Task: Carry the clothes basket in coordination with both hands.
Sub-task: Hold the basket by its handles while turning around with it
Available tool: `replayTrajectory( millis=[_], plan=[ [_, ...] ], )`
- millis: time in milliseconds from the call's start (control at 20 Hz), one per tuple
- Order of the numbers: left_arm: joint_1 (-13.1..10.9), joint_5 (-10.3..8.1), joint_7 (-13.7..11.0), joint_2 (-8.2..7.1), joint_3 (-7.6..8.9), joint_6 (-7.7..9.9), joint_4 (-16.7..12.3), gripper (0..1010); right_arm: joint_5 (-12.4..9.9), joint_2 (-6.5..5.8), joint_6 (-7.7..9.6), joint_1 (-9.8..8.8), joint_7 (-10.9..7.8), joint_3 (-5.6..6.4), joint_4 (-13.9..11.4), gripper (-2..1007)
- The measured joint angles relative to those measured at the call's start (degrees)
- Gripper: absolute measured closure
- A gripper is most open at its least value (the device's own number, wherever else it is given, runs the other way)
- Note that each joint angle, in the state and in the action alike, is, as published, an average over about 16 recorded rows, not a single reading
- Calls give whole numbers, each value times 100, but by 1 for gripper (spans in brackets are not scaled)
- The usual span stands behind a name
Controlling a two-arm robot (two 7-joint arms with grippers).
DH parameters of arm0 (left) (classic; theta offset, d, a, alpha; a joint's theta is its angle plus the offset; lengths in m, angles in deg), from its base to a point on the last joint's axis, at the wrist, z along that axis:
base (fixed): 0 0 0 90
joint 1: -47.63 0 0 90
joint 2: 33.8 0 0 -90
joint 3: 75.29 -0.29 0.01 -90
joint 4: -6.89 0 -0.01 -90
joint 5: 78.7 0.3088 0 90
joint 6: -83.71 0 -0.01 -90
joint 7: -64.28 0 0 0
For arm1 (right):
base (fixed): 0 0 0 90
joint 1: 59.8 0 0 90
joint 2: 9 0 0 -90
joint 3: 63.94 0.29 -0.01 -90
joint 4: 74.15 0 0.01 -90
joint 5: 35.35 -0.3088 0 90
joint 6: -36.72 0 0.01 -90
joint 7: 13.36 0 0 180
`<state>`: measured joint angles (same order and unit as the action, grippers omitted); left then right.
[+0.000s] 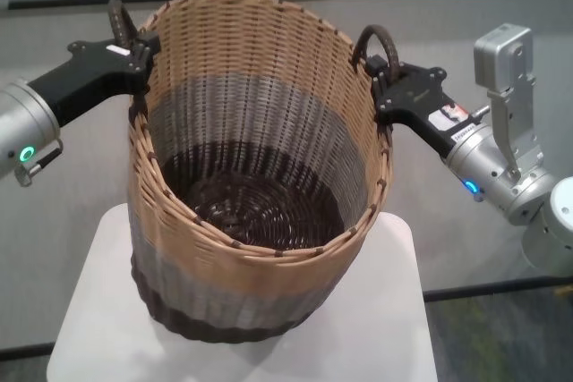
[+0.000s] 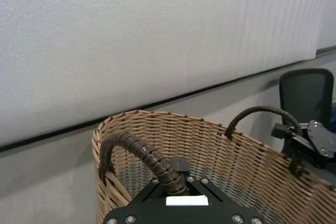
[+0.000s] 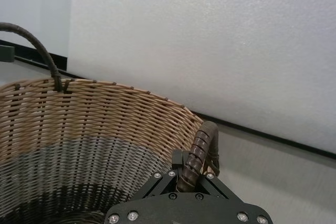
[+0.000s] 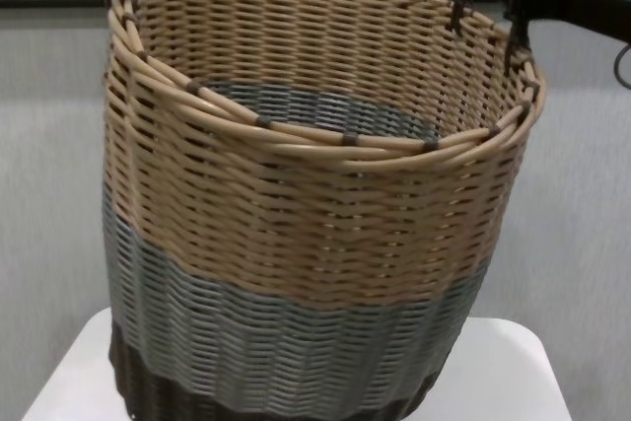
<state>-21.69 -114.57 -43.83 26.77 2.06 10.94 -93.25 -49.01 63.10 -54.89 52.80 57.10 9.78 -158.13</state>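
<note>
- Table [image 1: 394, 328], white and nearest the robot, carries the basket [image 1: 255, 248]; the head view shows the dark base over its middle, but no view settles whether the base rests there or has just cleared the top.
- Basket leans a little, its open mouth tipped toward the robot, tan band over grey over dark brown; nothing shows inside.
- Left gripper [image 1: 143, 49] sits at the basket's left rim, clamped on the left handle [image 1: 121, 20]; the left wrist view shows the wrapped loop [image 2: 142, 156] running straight down between the tightly closed jaws.
- Right gripper [image 1: 380, 73] mirrors it on the right rim, jaws pinched narrow around the right handle [image 1: 376, 42]; the right wrist view shows that loop [image 3: 199, 153] trapped at the jaw base.
- Both arms reach in from the sides with the left gripper somewhat higher, so the grasp step looks done and the joint lift or carry appears to be the one in hand.
- Next move likely calls for both arms to rise and travel together at the same pace, holding their spacing so neither handle is wrenched and the tilt does not grow.
- Wall [image 2: 157, 35], pale with a dark strip low down, stands behind; an office chair [image 2: 307, 90] shows beyond the right gripper.
</note>
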Motion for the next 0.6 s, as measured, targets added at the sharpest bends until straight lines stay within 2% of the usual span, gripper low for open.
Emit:
replayTrajectory(
  millis=[300, 600],
  plan=[
    [-11, -257, 111, 43, 22, 126, -43, 1010, 75, -5, 85, 12, 65, 31, -98, 994],
    [-22, -505, 181, 45, 16, 266, -59, 1010, 95, -9, 330, -4, 101, 55, -241, 994]
  ],
)
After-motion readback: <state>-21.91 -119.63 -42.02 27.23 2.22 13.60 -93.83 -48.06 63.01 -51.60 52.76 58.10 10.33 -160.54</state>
